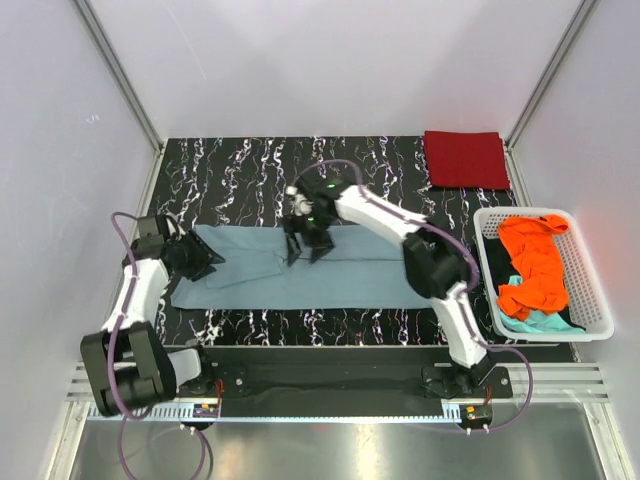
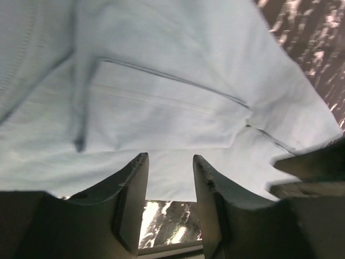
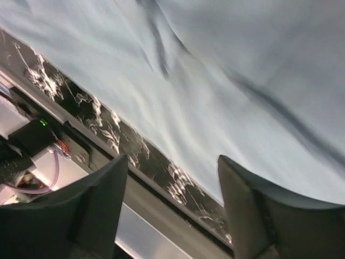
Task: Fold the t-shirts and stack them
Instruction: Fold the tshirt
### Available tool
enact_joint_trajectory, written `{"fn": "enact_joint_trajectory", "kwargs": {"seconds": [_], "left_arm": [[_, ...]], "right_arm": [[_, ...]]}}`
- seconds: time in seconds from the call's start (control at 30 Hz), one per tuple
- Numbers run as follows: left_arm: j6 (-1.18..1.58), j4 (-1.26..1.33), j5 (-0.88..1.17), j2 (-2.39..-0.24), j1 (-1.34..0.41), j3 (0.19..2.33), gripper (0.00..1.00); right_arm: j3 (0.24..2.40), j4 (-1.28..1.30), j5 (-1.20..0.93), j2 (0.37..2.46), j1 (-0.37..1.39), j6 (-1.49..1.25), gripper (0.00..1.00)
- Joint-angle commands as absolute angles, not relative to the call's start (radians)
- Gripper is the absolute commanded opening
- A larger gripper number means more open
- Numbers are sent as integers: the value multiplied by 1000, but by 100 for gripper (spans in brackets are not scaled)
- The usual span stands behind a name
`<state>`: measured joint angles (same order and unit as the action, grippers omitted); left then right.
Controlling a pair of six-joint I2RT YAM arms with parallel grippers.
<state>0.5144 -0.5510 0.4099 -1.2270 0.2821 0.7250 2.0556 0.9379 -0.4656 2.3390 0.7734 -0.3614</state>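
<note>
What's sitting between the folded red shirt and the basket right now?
Nothing. In the top view, only a bare strip of the black marbled table separates the dark red shirt from the white basket.

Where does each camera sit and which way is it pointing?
Top external: above and behind the robot, looking down on the table; left arm and right arm show.
Left wrist: on the left arm, looking past the left gripper at the grey-blue t-shirt.
Right wrist: on the right arm, looking past the right gripper at the same t-shirt.
Shared: that t-shirt.
</note>
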Motion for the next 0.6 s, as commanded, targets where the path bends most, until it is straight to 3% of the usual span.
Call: {"fn": "enact_joint_trajectory", "kwargs": {"seconds": [0.0,0.07,0.23,0.57], "left_arm": [[596,-552,348,-1154,186,716,44],[636,-552,299,-1137,119,698,46],[776,-558,266,-1140,84,676,49],[701,-584,101,-1357,32,805,49]], "right_arm": [[1785,977,-318,2051,684,-305,76],[1653,956,-250,1898,647,-295,83],[1355,931,-157,1665,629,-293,86],[1351,888,-6,1770,626,-255,88]]}}
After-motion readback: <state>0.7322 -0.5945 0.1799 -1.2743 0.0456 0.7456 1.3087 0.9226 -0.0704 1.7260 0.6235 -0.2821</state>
